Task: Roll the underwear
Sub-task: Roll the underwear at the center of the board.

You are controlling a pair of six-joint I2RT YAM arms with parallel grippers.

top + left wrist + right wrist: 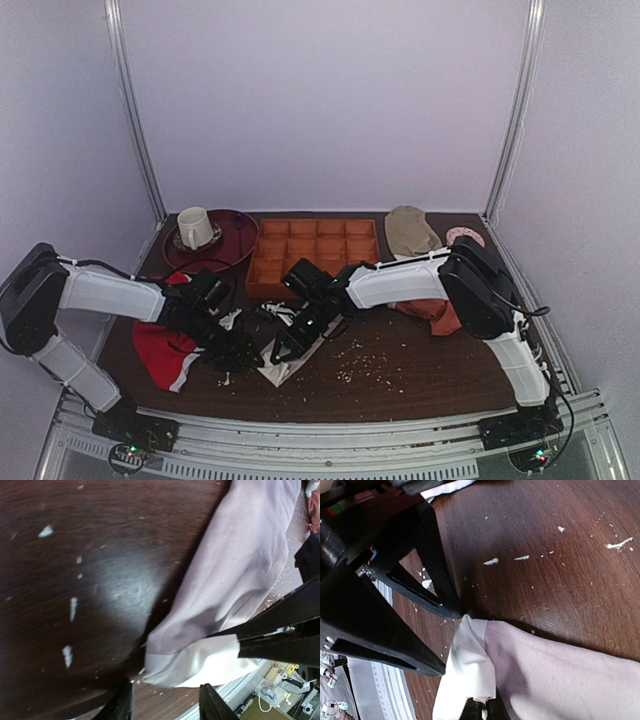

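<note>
The pinkish-beige soft cloth underwear lies crumpled on the dark brown wooden surface. It is at 6 o'clock from the orange plastic tray with square compartments, and at 3 o'clock from the red garment with white trim.

The right tool is closed on a fold of the wide white waistband. The left tool is open. Its two black fingers stand apart, with the tips just beside the waistband edge and nothing pinched between them.

In my judgement the cloth is not flat enough to roll. To do this step well, the left tool should close on the free part of the waistband, at 9 o'clock from the right tool. Then both should pull gently apart until the band is straight. It is better to keep the cloth low on the surface and away from the red garment, which is near.
</note>
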